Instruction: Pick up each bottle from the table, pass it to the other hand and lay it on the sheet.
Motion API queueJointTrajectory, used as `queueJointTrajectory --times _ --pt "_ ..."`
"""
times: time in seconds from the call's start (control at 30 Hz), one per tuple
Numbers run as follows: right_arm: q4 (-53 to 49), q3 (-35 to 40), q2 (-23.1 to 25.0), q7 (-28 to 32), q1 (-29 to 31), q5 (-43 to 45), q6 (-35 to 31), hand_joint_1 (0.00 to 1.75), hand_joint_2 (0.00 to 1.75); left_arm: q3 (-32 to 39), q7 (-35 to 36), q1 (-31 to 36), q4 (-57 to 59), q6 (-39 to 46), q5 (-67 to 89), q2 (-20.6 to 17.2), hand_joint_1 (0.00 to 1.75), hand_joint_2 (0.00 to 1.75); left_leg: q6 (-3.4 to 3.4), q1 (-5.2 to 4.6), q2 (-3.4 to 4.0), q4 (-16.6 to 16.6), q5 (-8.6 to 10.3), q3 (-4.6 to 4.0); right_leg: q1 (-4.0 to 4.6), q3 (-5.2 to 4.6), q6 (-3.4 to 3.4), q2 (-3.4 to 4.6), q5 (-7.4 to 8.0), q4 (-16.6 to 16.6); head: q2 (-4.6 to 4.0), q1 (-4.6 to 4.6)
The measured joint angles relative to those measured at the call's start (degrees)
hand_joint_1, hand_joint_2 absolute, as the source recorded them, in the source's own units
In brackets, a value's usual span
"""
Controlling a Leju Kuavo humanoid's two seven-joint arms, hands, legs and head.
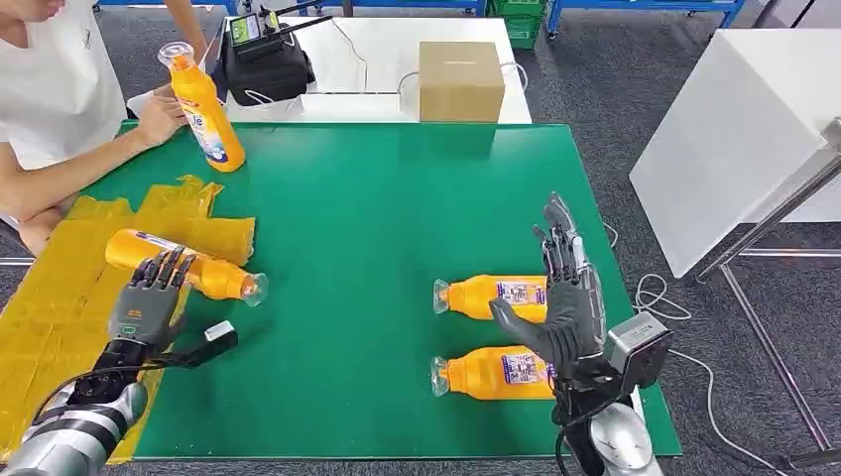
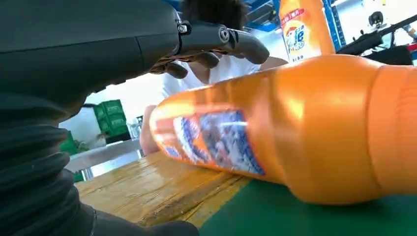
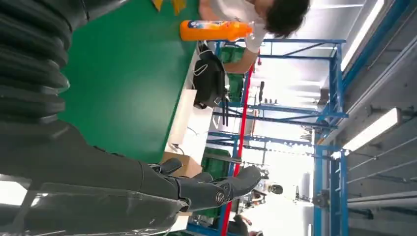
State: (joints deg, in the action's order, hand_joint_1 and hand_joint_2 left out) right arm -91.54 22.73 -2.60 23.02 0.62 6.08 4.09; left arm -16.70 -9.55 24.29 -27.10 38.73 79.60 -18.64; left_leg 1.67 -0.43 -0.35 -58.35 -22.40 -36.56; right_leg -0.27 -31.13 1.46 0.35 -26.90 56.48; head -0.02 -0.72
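Note:
An orange bottle [image 1: 198, 270] lies on its side at the edge of the yellow sheet [image 1: 60, 288], its clear cap end out over the green mat [image 1: 377, 218]. My left hand [image 1: 149, 297] hovers at its base end with fingers spread above it; in the left wrist view the fingers [image 2: 216, 39] reach over the bottle [image 2: 295, 128] without closing on it. Two more orange bottles [image 1: 491, 296] [image 1: 486, 374] lie side by side at the right. My right hand [image 1: 567, 288] stands over them, open and holding nothing.
A person at the far left is beside an upright orange bottle [image 1: 205, 109] on the mat's back corner. Behind the mat are a cardboard box [image 1: 461, 81] and a black bag [image 1: 263, 64]. A white table [image 1: 734, 129] stands to the right.

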Motion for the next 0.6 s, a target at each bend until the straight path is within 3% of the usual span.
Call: queueJointTrajectory --times 0.4,0.53,0.6 --pt "0.99 -0.35 0.26 -0.81 0.02 -0.09 -0.31 0.00 1.75 2.25 -5.05 -0.35 -0.48 0.72 -5.43 2.08 0.00 1.75 0.00 0.00 -0.21 0.00 0.00 0.01 -0.01 -0.10 0.00 -0.16 -0.01 -0.01 0.00 0.00" --pt "1.05 -0.83 0.52 -0.79 -0.23 -2.50 -2.17 0.00 1.75 4.31 -13.19 -2.30 -4.57 -2.06 -16.88 4.46 0.00 1.75 0.01 -0.02 -0.16 -0.01 0.01 0.00 -0.07 -0.16 0.02 -0.14 0.00 -0.02 0.00 0.02" --pt "0.68 -1.31 0.59 -0.59 -0.89 -4.86 -3.59 0.00 1.75 4.79 -19.03 -4.93 -11.27 -7.49 -27.19 6.14 0.00 1.75 0.01 -0.05 -0.18 -0.02 0.01 -0.05 -0.14 -0.18 0.02 -0.15 0.01 -0.02 0.00 0.00"
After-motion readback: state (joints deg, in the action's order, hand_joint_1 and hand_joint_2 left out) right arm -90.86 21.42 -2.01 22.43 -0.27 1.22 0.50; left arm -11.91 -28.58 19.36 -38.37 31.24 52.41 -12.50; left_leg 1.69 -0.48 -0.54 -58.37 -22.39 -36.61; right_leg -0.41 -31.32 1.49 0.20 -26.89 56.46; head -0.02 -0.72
